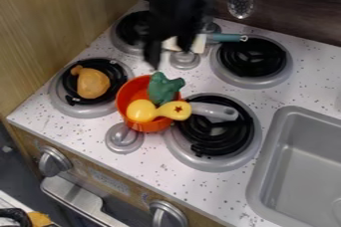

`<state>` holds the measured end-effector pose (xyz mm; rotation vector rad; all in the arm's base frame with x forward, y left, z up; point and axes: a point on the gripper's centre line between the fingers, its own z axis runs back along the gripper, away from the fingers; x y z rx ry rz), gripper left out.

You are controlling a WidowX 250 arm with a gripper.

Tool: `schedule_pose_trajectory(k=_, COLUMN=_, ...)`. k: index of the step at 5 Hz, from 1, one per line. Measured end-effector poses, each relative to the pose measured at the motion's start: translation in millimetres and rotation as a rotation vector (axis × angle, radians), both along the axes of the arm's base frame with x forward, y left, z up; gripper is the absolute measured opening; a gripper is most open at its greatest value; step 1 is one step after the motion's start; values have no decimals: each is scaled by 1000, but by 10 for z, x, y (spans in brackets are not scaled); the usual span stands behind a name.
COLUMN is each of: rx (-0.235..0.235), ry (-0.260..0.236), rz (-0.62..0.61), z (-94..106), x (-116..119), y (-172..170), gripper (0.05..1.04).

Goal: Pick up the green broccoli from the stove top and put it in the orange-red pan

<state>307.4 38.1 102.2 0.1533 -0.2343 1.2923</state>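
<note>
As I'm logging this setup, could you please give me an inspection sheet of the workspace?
Surface: speckled white stovetop with four burners.
Job's things: red pot holding green toy and yellow toy; grey handle over front-right burner.
Clutter: orange-brown drumstick on left burner; teal handle at back.
Gripper: above stove's rear, near teal handle; grasp unclear.
Cables: black loop, lower left; cannot tell if cable.
Surroundings: sink right, slotted spoon hanging behind.

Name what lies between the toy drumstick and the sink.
Between drumstick and sink: the orange pot, then the lower right burner, in the camera view.
</note>
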Motion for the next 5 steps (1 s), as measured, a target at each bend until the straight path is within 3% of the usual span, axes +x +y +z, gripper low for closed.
schedule_pose_trajectory(k=1, rx=5, ry=-7, rz=-32, z=89, x=39, y=35, gripper=999)
schedule_pose_trajectory(k=3, rx=-16, ry=-52, rz=-194, z=7, x=75, y=495, gripper=999)
schedule_pose_trajectory(k=4, rx=-28, ry=-51, rz=-448, z=-48, x=59, y=673, gripper=999)
schedule_pose_trajectory(k=5, rx=0, ry=-32, rz=-681, z=-55, x=50, y=793, gripper=999)
